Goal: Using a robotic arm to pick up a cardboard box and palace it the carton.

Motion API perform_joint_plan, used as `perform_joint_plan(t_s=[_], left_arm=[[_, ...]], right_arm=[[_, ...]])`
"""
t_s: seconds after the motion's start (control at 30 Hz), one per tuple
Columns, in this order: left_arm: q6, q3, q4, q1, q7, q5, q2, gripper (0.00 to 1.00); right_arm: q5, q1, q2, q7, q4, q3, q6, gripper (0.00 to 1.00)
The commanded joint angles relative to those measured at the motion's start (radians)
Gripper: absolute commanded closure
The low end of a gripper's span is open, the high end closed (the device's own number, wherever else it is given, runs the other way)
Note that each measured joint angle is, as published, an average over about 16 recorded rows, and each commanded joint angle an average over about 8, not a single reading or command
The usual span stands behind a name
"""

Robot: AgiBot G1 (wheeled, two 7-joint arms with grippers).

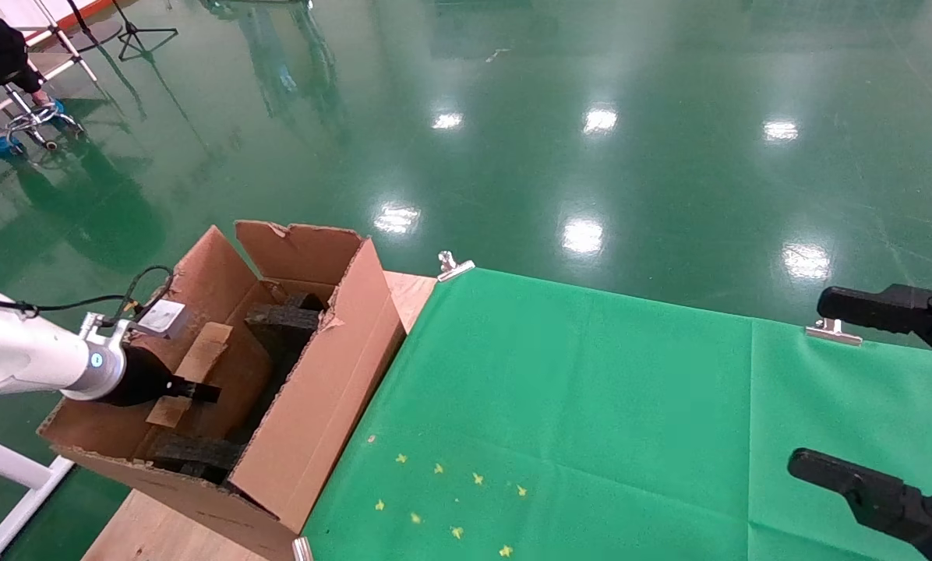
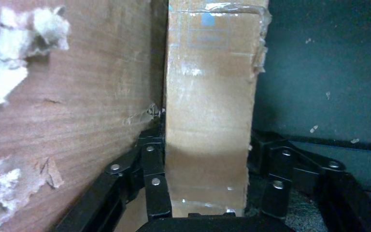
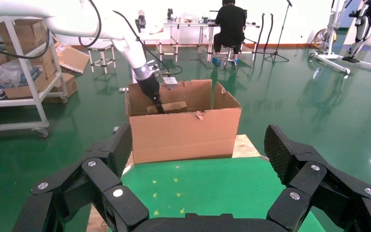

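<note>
The small brown cardboard box point(image 1: 201, 354) with glossy tape is level inside the large carton point(image 1: 318, 405), against its left wall. My left gripper point(image 1: 201, 392), black on a white arm, reaches into the carton and is letting go of the box. In the left wrist view the box point(image 2: 207, 121) is between the black fingers point(image 2: 153, 159), close beside the carton wall point(image 2: 77, 96). Black foam blocks point(image 1: 283, 315) lie inside the carton. My right gripper point(image 1: 848, 389) is open and empty over the right side of the table; in its own view point(image 3: 198, 150) it faces the carton point(image 3: 183, 133).
A green cloth point(image 1: 591, 405) with small yellow star marks point(image 1: 443, 499) covers the wooden table, held by metal clips point(image 1: 454, 266). The carton stands at the table's left end. A person and metal stands point(image 1: 37, 117) are on the green floor at far left.
</note>
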Motion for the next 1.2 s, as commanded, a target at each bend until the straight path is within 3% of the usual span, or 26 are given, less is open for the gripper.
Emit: perform_joint_plan(t_s=[0.03, 0.4, 0.67, 0.97, 1.2], left_arm=[[0.001, 0.001, -0.001, -0.004, 0.001, 0.001, -0.001, 0.00], [0.020, 0.003, -0.015, -0.049, 0.013, 0.003, -0.003, 0.00], [0.085, -0.019, -0.067, -0.155, 0.022, -0.027, -0.038, 0.00], [0.303, -0.094, -0.199, -0.317, -0.032, -0.143, -0.138, 0.00], [0.526, -0.201, -0.271, -0.345, -0.144, -0.324, -0.220, 0.00]], right_arm=[[0.000, 0.000, 0.000, 0.000, 0.000, 0.000, 0.000, 0.00], [0.000, 0.000, 0.000, 0.000, 0.000, 0.000, 0.000, 0.00], [0.000, 0.000, 0.000, 0.000, 0.000, 0.000, 0.000, 0.00], [0.000, 0.000, 0.000, 0.000, 0.000, 0.000, 0.000, 0.00], [0.000, 0.000, 0.000, 0.000, 0.000, 0.000, 0.000, 0.00]])
